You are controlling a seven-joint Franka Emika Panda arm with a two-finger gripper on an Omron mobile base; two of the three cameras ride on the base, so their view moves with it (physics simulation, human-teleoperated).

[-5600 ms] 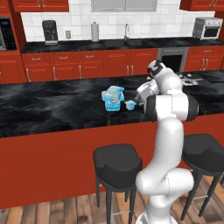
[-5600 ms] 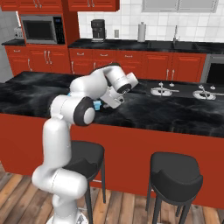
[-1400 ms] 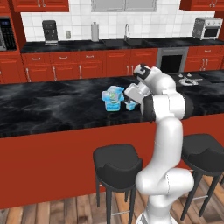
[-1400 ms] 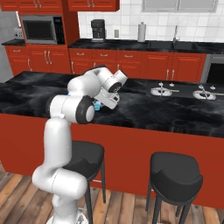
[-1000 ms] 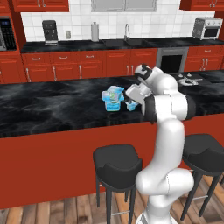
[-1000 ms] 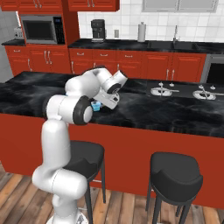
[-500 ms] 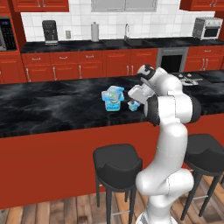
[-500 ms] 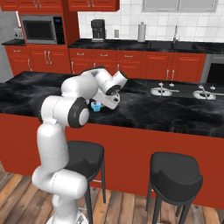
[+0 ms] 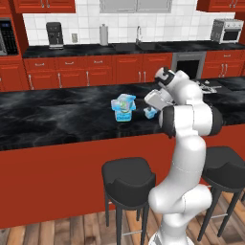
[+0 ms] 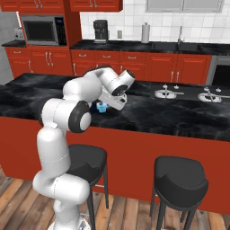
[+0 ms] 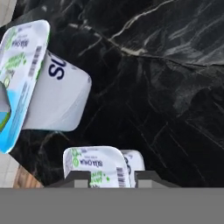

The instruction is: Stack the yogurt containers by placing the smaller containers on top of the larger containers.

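Two yogurt containers stand stacked on the black island counter: the mid-sized cup (image 9: 124, 101) sits on the wide light-blue tub (image 9: 124, 115). Just right of them is the tiny cup (image 9: 150, 113), also seen past my arm (image 10: 103, 108). My gripper (image 9: 151, 108) reaches down over it. In the hand view the tiny cup (image 11: 101, 167) sits between the two fingertips (image 11: 77, 178), offset toward the left one. The jaws are closed on the tiny cup and hold it. A larger container (image 11: 54, 94) looms at the upper left of the hand view.
The black marble island counter (image 9: 57, 112) stretches left and right, with stove burners (image 10: 167, 94) on its right part. Two black stools (image 9: 128, 175) stand below the front edge. Red cabinets and a back counter line the far wall.
The hand has risen a little with the tiny cup, and the fingers have drawn closer together around it. The stacked containers have not moved.
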